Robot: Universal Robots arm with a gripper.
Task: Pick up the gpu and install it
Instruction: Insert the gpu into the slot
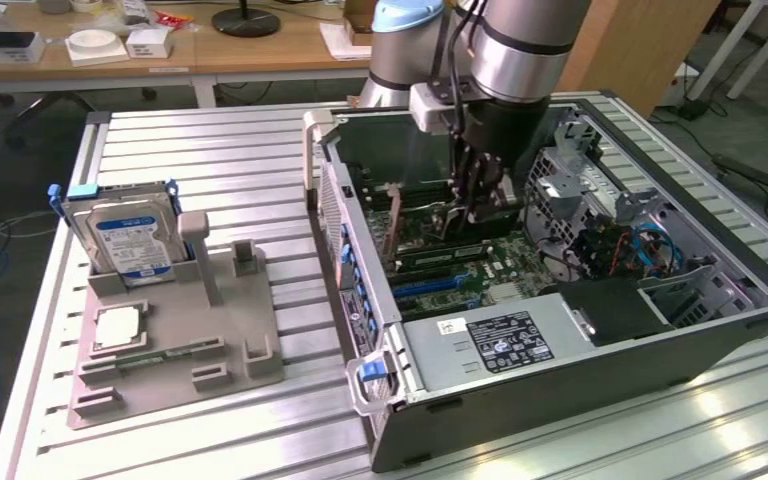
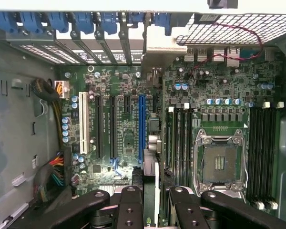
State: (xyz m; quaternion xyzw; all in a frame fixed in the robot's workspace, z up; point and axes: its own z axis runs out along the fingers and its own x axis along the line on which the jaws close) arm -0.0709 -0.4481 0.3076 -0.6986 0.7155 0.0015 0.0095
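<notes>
gpu [image 2: 151, 188] edge-on, parallel to blue slot [image 2: 141, 126]

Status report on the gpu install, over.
Gripper shut on the gpu, inside the open case. Card edge-on above the motherboard, beside the blue slot. Cable bundle lies apart from it.

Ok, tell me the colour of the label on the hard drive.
Blue and white. The label on the hard drive shows best in the exterior view.
</notes>
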